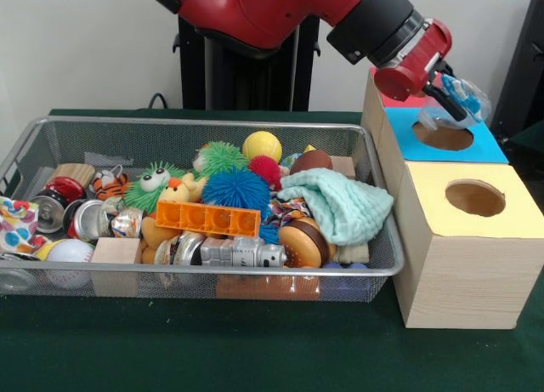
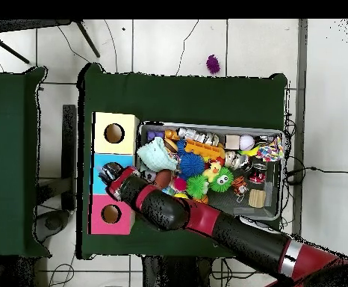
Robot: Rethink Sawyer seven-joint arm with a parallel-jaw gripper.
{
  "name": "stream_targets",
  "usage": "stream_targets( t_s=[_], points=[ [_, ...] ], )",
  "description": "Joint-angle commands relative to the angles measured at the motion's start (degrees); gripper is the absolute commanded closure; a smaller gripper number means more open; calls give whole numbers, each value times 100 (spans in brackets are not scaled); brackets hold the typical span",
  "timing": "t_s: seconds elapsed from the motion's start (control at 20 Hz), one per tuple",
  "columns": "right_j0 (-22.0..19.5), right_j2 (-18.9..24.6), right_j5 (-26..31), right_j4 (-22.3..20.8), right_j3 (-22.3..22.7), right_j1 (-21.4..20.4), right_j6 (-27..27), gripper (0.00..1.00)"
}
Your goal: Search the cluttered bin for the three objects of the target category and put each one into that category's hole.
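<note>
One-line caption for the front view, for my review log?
Gripper holds a clear object above the blue box's hole, beside a wire bin crowded with toys.

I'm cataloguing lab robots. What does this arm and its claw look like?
The arm has rounded glossy red shells joined by black cylindrical sections. Its wrist ends in a red housing, and the claw below it has dark fingers.

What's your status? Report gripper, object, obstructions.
Gripper shut on clear plastic object with blue inside. Over round hole in blue-topped wooden box. Nothing blocking the hole.
</note>
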Motion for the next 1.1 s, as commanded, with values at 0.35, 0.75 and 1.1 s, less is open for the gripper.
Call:
stream_targets(
  t_s=[0.35, 0.75, 1.1],
  points=[
    [47, -305, -121, -327, -547, 284, 1400, 100],
    [228, -481, -435, -501, -639, 501, 1489, 100],
    [163, -486, -401, -617, -716, 557, 1466, 100]
  ],
)
